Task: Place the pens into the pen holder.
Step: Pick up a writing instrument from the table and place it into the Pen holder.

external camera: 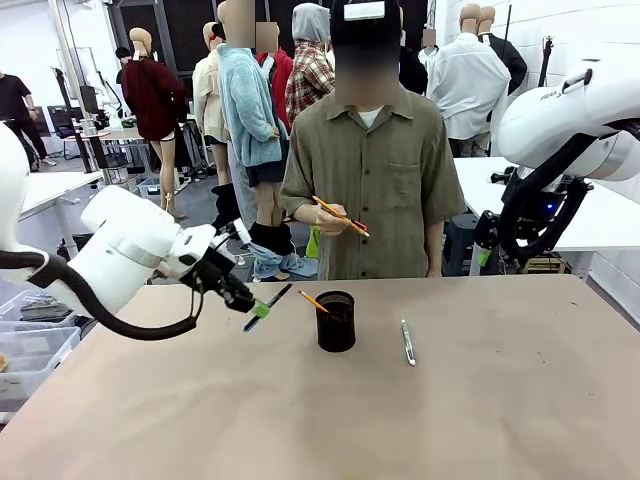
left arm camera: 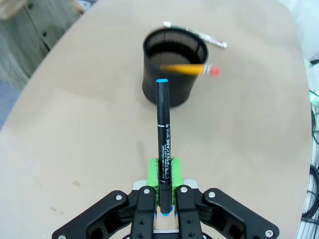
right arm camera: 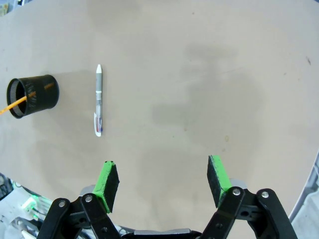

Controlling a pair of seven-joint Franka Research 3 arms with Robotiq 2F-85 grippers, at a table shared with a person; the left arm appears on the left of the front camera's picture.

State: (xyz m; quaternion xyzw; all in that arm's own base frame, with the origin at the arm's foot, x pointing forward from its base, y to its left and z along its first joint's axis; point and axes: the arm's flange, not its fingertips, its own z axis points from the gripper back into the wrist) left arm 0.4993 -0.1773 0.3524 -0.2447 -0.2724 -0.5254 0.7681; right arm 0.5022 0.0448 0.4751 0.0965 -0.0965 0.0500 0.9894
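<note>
left gripper (left arm camera: 164, 173): clamped on the black marker (left arm camera: 163, 124), blue end aimed at the pen holder (left arm camera: 187, 92), lined up for a drop-in, probably | holder: mid-table, one orange pencil (left arm camera: 187, 69) leaned inside | silver pen (right arm camera: 98, 99): laid flat just beside it, not yet picked | right gripper (right arm camera: 163, 184): spread wide, nothing held

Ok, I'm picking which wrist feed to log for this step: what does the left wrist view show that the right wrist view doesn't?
Left wrist view: the left end effector shut on the black marker, its blue end aimed at the pen holder.
Right wrist view: the open right end effector above the table, and the silver pen at full length, lying apart from the pen holder.
Both: the pen holder with an orange pencil leaning out, and the silver pen.
</note>
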